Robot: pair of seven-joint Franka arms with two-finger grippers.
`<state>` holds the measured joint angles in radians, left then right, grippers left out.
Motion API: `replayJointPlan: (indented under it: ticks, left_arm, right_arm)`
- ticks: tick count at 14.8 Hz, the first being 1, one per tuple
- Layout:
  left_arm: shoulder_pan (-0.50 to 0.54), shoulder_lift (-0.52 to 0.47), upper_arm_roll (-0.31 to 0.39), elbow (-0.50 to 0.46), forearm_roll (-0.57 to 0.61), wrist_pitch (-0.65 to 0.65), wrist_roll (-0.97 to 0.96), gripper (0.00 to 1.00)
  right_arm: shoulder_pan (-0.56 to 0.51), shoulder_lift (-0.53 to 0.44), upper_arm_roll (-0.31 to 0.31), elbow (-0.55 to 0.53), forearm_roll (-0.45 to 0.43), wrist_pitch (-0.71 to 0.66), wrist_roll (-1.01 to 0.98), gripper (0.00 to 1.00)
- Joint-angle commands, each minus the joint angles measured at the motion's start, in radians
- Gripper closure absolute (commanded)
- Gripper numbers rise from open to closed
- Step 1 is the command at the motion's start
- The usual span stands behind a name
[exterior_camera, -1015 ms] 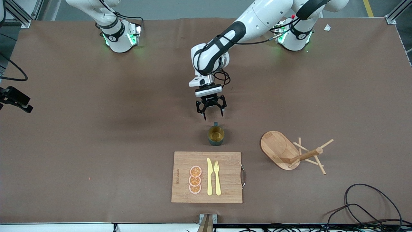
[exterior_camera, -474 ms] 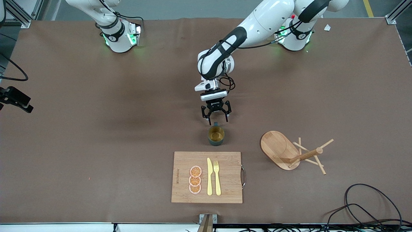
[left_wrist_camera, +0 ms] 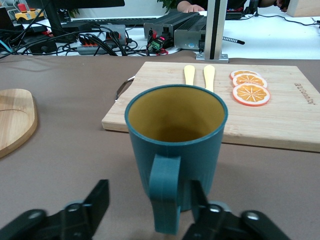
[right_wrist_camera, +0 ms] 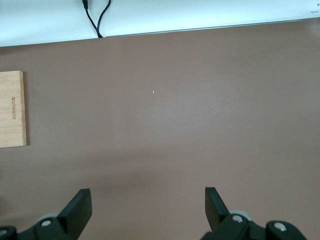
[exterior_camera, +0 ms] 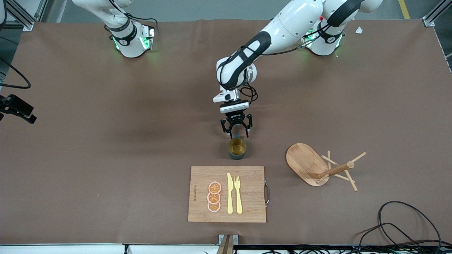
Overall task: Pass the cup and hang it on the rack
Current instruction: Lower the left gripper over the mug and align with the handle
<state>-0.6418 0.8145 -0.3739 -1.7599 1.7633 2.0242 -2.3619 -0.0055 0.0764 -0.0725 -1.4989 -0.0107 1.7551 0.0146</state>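
Note:
The teal cup (exterior_camera: 237,148) stands upright in the middle of the table, its handle turned toward the robots. My left gripper (exterior_camera: 237,133) is low at the handle. In the left wrist view the cup (left_wrist_camera: 175,130) fills the middle, and its handle (left_wrist_camera: 165,200) stands between the open fingers of the left gripper (left_wrist_camera: 149,202), untouched and closer to one finger. The wooden rack (exterior_camera: 305,163) stands upright toward the left arm's end. My right gripper (right_wrist_camera: 148,202) is open and empty over bare table; it is at the left edge of the front view.
A bamboo cutting board (exterior_camera: 226,194) with a yellow knife, a fork and orange slices lies nearer to the front camera than the cup. It also shows in the left wrist view (left_wrist_camera: 280,120). Black cables (exterior_camera: 399,225) lie at the table's near corner.
My left gripper has come down and closer to the cup, so the handle now stands between its open fingers. The cup and rack have not moved.

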Motion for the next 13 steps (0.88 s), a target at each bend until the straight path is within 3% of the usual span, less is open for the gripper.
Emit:
replayJointPlan:
  ticks: [1, 5, 10, 13]
  left_arm:
    - [0.001, 0.025, 0.000, 0.037, 0.022, 0.010, -0.013, 0.41]
    - [-0.001, 0.025, 0.000, 0.043, 0.018, 0.010, -0.005, 0.69]
    - [-0.006, 0.026, -0.003, 0.091, -0.033, 0.030, 0.006, 0.91]
    - [-0.012, 0.017, -0.011, 0.125, -0.123, 0.030, 0.072, 0.96]
  right_arm:
    - [-0.001, 0.002, 0.002, 0.011, -0.011, -0.002, -0.004, 0.00]
    - [-0.001, 0.002, 0.003, 0.011, -0.011, -0.002, -0.004, 0.00]
    - [-0.002, 0.002, 0.002, 0.011, -0.011, -0.002, -0.004, 0.00]
    - [-0.002, 0.002, 0.002, 0.011, -0.011, -0.003, -0.004, 0.00]
